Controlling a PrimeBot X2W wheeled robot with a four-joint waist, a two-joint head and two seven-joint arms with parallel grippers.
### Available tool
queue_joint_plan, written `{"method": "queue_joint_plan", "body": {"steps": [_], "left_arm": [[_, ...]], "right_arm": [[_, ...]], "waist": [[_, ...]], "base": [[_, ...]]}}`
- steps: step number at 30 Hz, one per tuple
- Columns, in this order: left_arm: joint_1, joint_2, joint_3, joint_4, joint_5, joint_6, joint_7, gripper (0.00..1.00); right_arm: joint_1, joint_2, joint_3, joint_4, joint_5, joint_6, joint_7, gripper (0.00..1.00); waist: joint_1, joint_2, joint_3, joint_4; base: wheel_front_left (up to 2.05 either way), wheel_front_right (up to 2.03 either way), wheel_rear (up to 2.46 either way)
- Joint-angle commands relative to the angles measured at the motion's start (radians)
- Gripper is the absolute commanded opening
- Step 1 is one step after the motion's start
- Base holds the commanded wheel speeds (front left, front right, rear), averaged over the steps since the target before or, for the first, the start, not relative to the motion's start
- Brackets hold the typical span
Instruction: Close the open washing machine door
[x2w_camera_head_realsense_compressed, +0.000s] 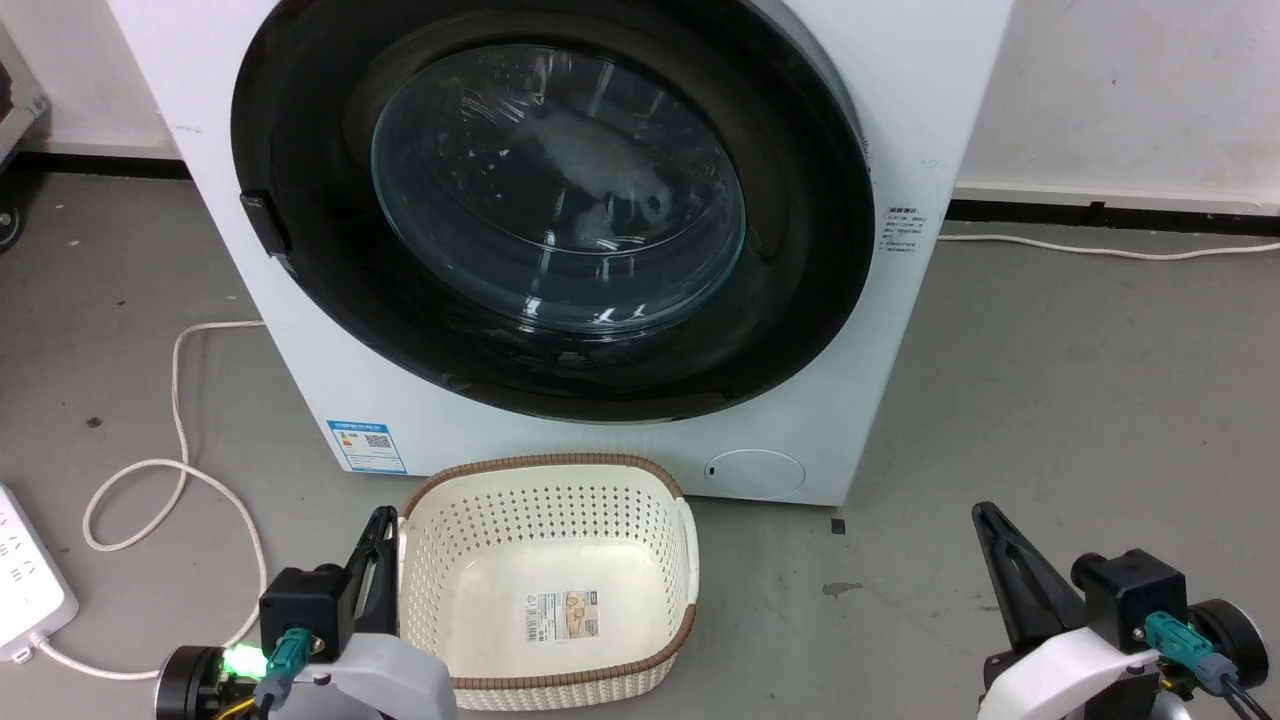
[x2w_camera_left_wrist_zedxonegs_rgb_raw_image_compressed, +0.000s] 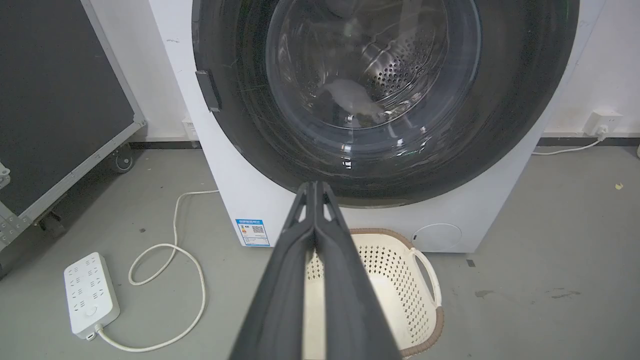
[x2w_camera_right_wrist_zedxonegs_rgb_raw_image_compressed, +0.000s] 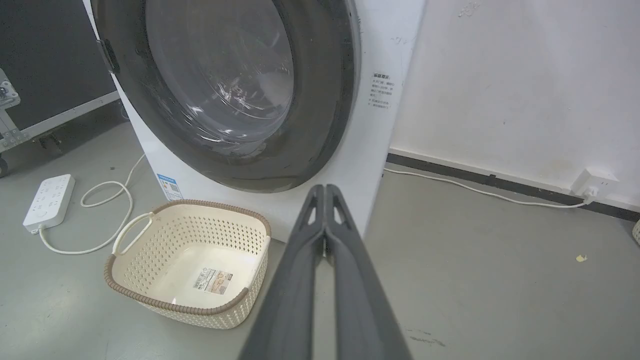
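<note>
Item 1: washing machine (x2w_camera_head_realsense_compressed: 850, 400), white front-loader, stood on the grey floor (x2w_camera_head_realsense_compressed: 1080, 400) against a white wall. Item 2: washing machine door (x2w_camera_head_realsense_compressed: 560, 190), round, glossy black with a bulging clear glass centre, lay flat against the machine's front and covered the opening; the perforated steel drum (x2w_camera_left_wrist_zedxonegs_rgb_raw_image_compressed: 395, 65) showed through the glass, with a pale grey shape inside that could not be identified. Item 3: blue label sticker (x2w_camera_head_realsense_compressed: 367, 446), low on the machine's front at the left. Item 4: cream perforated basket (x2w_camera_head_realsense_compressed: 550, 510) with a brown rim, on the floor just in front of the machine, with 1 paper label on its bottom. Item 5: white power strip (x2w_camera_left_wrist_zedxonegs_rgb_raw_image_compressed: 90, 295) with a looping white cable (x2w_camera_left_wrist_zedxonegs_rgb_raw_image_compressed: 190, 280), on the floor left of the machine. Item 6: left hand (x2w_camera_head_realsense_compressed: 381, 520), 2 dark fingers pressed together, nothing held, low beside the basket's left rim. Item 7: right hand (x2w_camera_head_realsense_compressed: 982, 512), fingers likewise pressed together and empty, low over bare floor, well apart from the machine. Neither hand touched the door.
</note>
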Motion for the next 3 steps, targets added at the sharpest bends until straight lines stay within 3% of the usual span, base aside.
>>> {"method": "queue_joint_plan", "body": {"steps": [1,3], "left_arm": [[-0.015,0.000,0.002,-0.005,0.002,0.003,0.000,0.00],[-0.015,0.000,0.002,-0.005,0.002,0.003,0.000,0.00]], "right_arm": [[-0.014,0.004,0.000,-0.005,-0.008,-0.001,0.000,0.00],[-0.014,0.004,0.000,-0.005,-0.008,-0.001,0.000,0.00]], "waist": [[0.0000,0.0000,0.000,0.000],[0.0000,0.0000,0.000,0.000]], "base": [[0.00,0.00,0.00],[0.00,0.00,0.00]]}}
